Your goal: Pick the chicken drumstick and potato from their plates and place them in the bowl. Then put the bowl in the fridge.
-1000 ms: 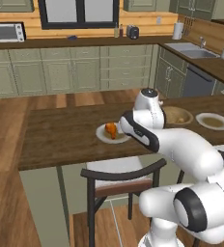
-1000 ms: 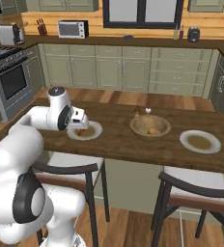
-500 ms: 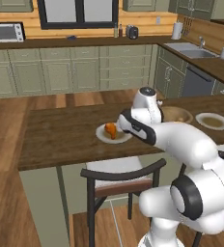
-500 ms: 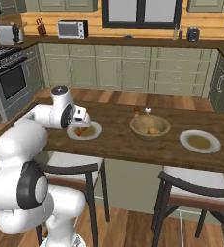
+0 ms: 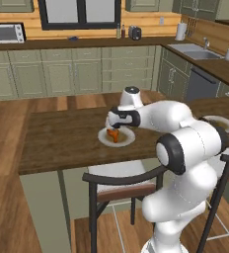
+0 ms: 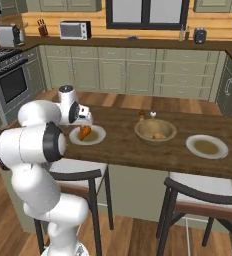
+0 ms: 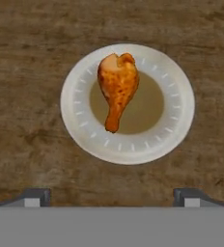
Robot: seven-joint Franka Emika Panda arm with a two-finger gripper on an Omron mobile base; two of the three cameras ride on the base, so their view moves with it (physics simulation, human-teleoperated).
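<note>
The chicken drumstick (image 7: pixel 117 87), glossy orange-brown, lies on a white-grey plate (image 7: pixel 176 130) on the wooden counter. My gripper (image 7: pixel 111 198) hangs open just above that plate, fingertips (image 7: pixel 33 197) set wide apart with nothing between them. From the base views, the gripper (image 5: pixel 114 127) (image 6: pixel 85 124) sits directly over the drumstick (image 5: pixel 114 136) (image 6: pixel 85 132) and its plate (image 5: pixel 127 141) (image 6: pixel 97 136). The wooden bowl (image 6: pixel 155 129) stands to the right of it with the pale tan potato (image 6: pixel 159 135) inside. A second plate (image 6: pixel 206 146) further right holds no food.
Two small shakers (image 6: pixel 146 115) stand behind the bowl. Dark-framed stools (image 6: pixel 198 200) (image 5: pixel 121 180) are pushed up to the counter's near edge. Cabinets, a microwave (image 6: pixel 74 30) and a stove (image 6: pixel 8 75) line the far walls.
The hand has shifted slightly and now sits right over the drumstick's plate. Its jaws stayed open. Nothing on the counter has moved.
</note>
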